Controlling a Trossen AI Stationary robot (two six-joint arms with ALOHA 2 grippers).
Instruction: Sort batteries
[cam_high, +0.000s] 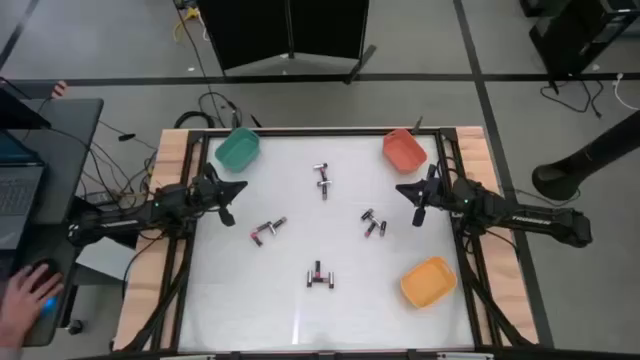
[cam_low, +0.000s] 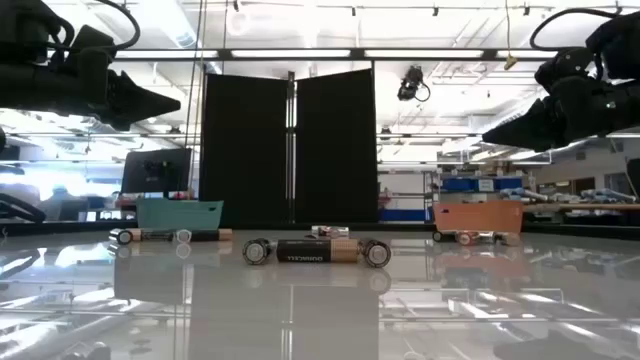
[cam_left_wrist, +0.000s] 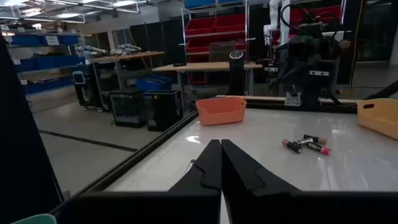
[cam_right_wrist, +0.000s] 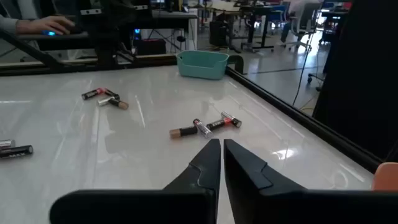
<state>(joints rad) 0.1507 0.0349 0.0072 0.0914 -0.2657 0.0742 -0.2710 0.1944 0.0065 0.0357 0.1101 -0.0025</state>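
Left pincer (cam_high: 228, 197): fingers together, empty, hovering at its table (cam_high: 300, 310) edge.
Right pincer (cam_high: 412, 200): fingers together, empty, at the opposite edge.
Batteries (cam_high: 322, 180): scattered in small clusters between both pincers, none in a bin.
Doing it well: open first, descend square over one battery, avoiding its neighbours.
View difference: the overhead and left wrist views show the orange-yellow bin (cam_high: 429, 282); the low view hides it.
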